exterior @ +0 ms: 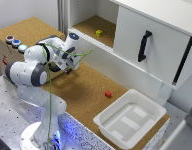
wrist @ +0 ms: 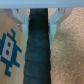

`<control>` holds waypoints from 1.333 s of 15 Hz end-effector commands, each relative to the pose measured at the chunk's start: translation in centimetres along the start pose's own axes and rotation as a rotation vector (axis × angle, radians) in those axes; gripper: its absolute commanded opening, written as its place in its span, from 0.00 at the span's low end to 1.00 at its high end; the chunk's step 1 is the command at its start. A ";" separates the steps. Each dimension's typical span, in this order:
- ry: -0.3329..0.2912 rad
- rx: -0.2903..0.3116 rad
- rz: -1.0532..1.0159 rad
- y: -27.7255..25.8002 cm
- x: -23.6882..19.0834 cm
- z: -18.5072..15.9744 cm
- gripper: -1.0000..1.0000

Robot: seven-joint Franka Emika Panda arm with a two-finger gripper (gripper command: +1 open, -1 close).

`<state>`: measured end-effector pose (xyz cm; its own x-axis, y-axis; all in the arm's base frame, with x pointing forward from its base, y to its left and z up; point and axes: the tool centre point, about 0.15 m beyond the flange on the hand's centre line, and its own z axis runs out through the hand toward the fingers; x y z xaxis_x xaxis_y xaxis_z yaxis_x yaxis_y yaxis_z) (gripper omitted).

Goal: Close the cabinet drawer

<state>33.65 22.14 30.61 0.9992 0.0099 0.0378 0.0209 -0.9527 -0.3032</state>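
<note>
A: Entry, nearest first. White bin (exterior: 130, 120) at the table's near corner, small red block (exterior: 108, 93) on the cork table (exterior: 83, 92) just behind it. Arm sits at the exterior view's left, tool (exterior: 71, 67) low over the cork near a cardboard box (exterior: 6, 50) with coloured buttons on top.

B: Tool state?

A: Wrist view shows both fingers (wrist: 20, 17) closed either side of a dark strip (wrist: 39, 47), which I'd call gripped. Reads as partly closed and holding something. What the strip is, I cannot tell.

B: And the target?

A: Cabinet sliding door (exterior: 153, 42), far right in the exterior view, white front with a black vertical handle (exterior: 143, 46). Well apart from the tool. A small yellow-green block (exterior: 99, 33) lies on the shelf (exterior: 91, 25) beside it.

B: Advice for the step?

A: My judgement: travel across, put a flat contact on the door front near the handle, and push straight along the slide direction. Off-centre pressure could skew it. Clear the bin on the way.

B: Any writing?

A: A blue pixel-like print (wrist: 10, 47) on the cardboard in the wrist view; no legible text.
</note>
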 end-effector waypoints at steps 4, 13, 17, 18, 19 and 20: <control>-0.040 -0.006 -0.040 -7.0 1.0 4.5 0.00; -0.012 0.013 -0.050 -11.9 0.7 5.8 0.00; 0.037 -0.009 -0.045 -12.5 0.6 4.2 1.00; 0.050 -0.018 -0.044 -12.5 0.5 3.8 1.00; 0.060 -0.026 -0.045 -12.6 0.4 3.2 1.00; 0.068 -0.029 -0.045 -12.5 0.3 2.8 1.00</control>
<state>33.84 34.01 30.44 0.9951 0.0612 0.0782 0.0832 -0.9440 -0.3194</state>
